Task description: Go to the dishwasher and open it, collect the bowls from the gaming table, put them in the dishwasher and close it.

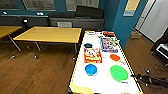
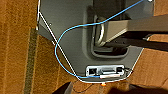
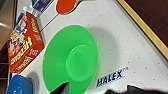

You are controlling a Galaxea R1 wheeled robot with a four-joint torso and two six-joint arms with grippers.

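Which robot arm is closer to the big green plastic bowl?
The right. The right gripper hangs just beside the shallow green plastic bowl on the glossy white table top. The left wrist view looks down at brown wooden floor, away from it.

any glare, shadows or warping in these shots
Head view: soft overall, the gaming table bows toward the picture's edges as under a wide lens, and its white top is washed out and loses its detail. Right wrist view: the green bowl casts a soft grey shadow on the table, and the HALEX lettering stays readable. Left wrist view: evenly lit, the blue cable is crisp.
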